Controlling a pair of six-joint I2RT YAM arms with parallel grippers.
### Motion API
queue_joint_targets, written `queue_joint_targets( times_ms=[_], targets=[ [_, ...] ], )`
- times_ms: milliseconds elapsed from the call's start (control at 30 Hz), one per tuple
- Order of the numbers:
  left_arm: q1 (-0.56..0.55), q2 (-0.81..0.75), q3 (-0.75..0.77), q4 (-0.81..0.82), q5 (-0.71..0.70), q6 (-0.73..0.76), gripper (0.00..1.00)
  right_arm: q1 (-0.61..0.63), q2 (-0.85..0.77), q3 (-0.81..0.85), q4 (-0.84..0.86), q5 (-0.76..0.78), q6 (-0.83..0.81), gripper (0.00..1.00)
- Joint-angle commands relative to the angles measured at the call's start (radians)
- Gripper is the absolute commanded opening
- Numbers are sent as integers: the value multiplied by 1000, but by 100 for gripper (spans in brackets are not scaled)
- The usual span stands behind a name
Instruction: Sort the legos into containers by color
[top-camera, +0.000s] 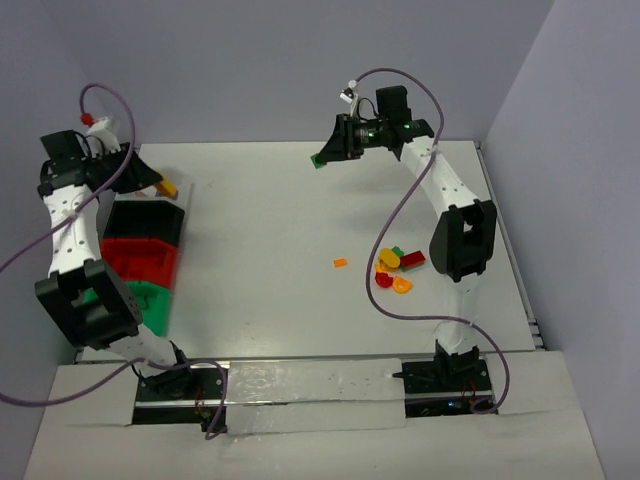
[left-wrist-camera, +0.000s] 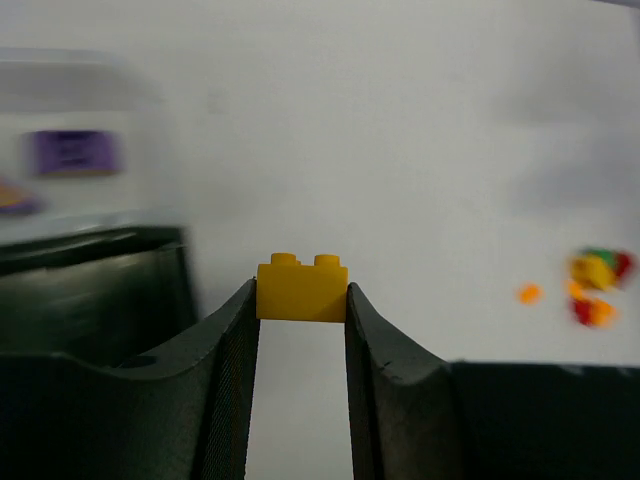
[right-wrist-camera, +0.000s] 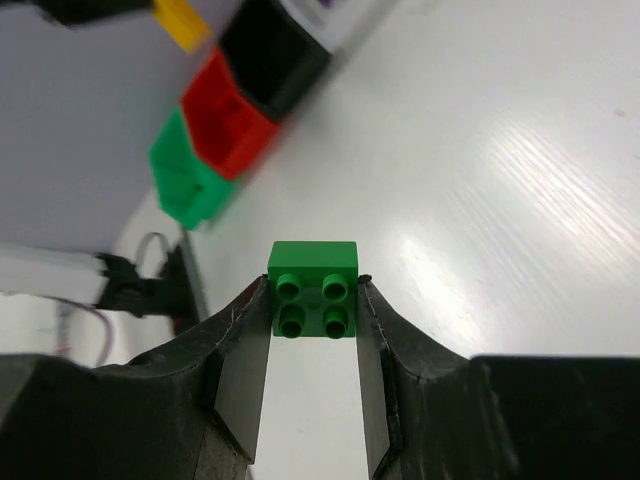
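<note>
Nearest the arm bases, on the left of the white worktop (top-camera: 270, 320), the green bin (top-camera: 152, 298) opens the row of containers; the red bin (top-camera: 140, 258) touches it on the far side, and the black bin (top-camera: 146, 220) follows, also touching; beyond that, a clear bin (left-wrist-camera: 80, 120) shows as a blur in the left wrist view, with a purple shape (left-wrist-camera: 70, 153) inside its outline. On the right half of the worktop, close to the right arm's elbow, lies the loose pile of legos (top-camera: 397, 270), with red, yellow, orange and green pieces bunched together; a single orange piece (top-camera: 340, 263) lies just left of the pile, apart from it. Farther back, the left end effector (left-wrist-camera: 302, 305) hangs at the far end of the bin row, pinching a yellow brick (left-wrist-camera: 302, 290) by its two sides, two studs showing along its top edge. Farthest of all, near the back wall, the right end effector (right-wrist-camera: 313, 310) is raised over the middle of the worktop; it pinches a green brick (right-wrist-camera: 313, 285) with four studs between its fingertips.
</note>
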Motion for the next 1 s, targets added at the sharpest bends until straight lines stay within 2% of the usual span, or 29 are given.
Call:
queue_joint_targets(
  times_ms=[0, 133, 333, 500, 767, 967],
  targets=[
    [69, -143, -37, 16, -415, 101, 0, 18, -153, -68, -141, 191, -202, 0],
    [86, -163, -97, 33, -600, 139, 0, 17, -182, -108, -150, 257, -234, 0],
    [86, -134, -157, 120, -715, 80, 0, 27, -175, -101, -170, 340, -273, 0],
    [73, -79, -164, 186, -714, 28, 2, 36, -164, -88, -176, 364, -281, 0],
    [29, -22, -205, 319, -725, 64, 9, 74, -171, -95, -178, 392, -292, 0],
    [27, 27, -184, 289, -754, 86, 16, 82, -181, -99, -183, 399, -290, 0]
  ],
)
